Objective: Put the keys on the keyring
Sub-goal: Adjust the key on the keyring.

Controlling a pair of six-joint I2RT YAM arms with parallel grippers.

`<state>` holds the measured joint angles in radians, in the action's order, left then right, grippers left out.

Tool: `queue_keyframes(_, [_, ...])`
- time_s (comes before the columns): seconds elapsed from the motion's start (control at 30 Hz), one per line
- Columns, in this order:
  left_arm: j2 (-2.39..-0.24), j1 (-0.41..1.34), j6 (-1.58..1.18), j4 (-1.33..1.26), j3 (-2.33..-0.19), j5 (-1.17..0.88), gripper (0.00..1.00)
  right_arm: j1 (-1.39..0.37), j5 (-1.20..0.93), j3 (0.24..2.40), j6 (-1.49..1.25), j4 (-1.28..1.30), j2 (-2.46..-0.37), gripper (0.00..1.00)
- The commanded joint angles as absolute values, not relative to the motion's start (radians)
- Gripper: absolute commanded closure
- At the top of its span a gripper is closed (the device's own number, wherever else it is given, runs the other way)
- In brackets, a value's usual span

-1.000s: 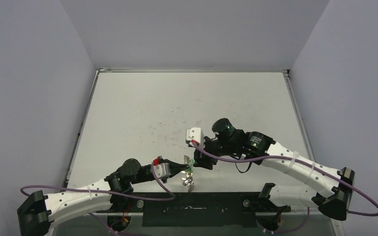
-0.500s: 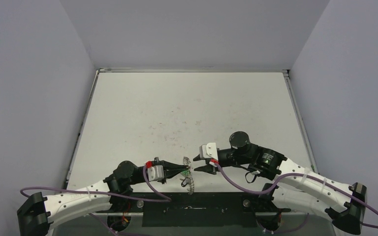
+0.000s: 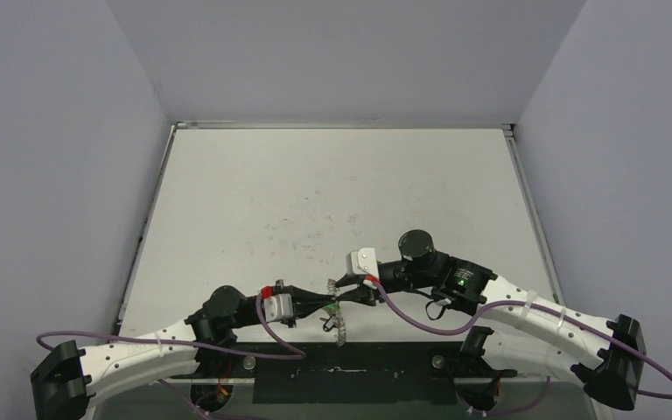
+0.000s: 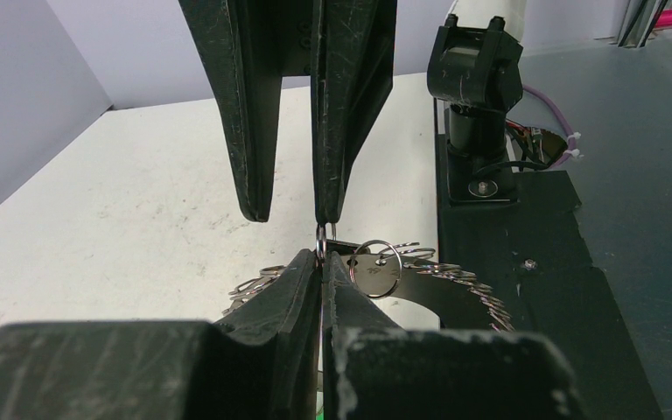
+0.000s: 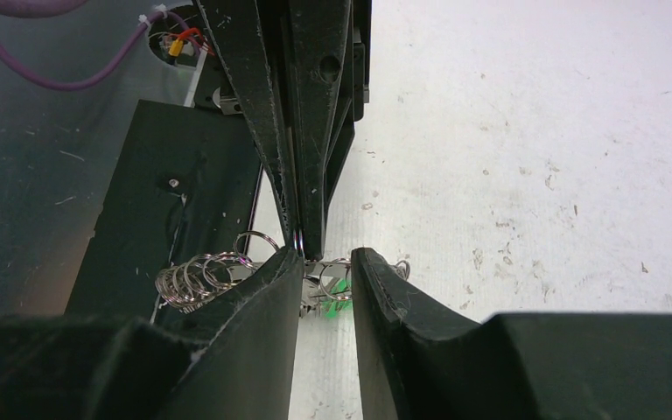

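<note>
My left gripper (image 4: 322, 255) is pressed together, pinching the keyring (image 4: 455, 272) by its rim at bottom centre of the overhead view. My right gripper (image 5: 326, 255) meets it tip to tip, spread, with the green-headed key (image 5: 338, 291) showing through its gap. Both arms are held well above the worktop (image 3: 332, 192).

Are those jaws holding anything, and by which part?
The left gripper pinches the keyring by its rim; the right gripper is open, holding nothing.

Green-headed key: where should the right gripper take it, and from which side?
Probably grip the green-headed metal key by its flat head, coming from opposite the left gripper, which is shut on the lacy silver keyring beside it; the open right gripper is not around that head.
</note>
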<state>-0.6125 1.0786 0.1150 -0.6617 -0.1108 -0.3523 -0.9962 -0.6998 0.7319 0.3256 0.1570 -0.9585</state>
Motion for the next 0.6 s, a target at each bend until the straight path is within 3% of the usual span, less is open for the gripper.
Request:
queue_keyframes(0.0, [-0.598, 1.082, 0.106, -0.766, -0.13, -0.365, 1.0, -1.002, -0.744, 0.735, 0.328, 0.106, -0.97, 0.71])
queue_keyframes(0.4, [-0.597, 1.081, 0.112, -0.758, -0.132, -0.364, 1.0, -1.003, -0.754, 0.732, 0.366, 0.147, -0.968, 0.58])
queue_keyframes(0.57, [-0.597, 1.082, 0.108, -0.756, -0.132, -0.365, 1.0, -1.003, -0.737, 0.726, 0.358, 0.146, -0.991, 0.73])
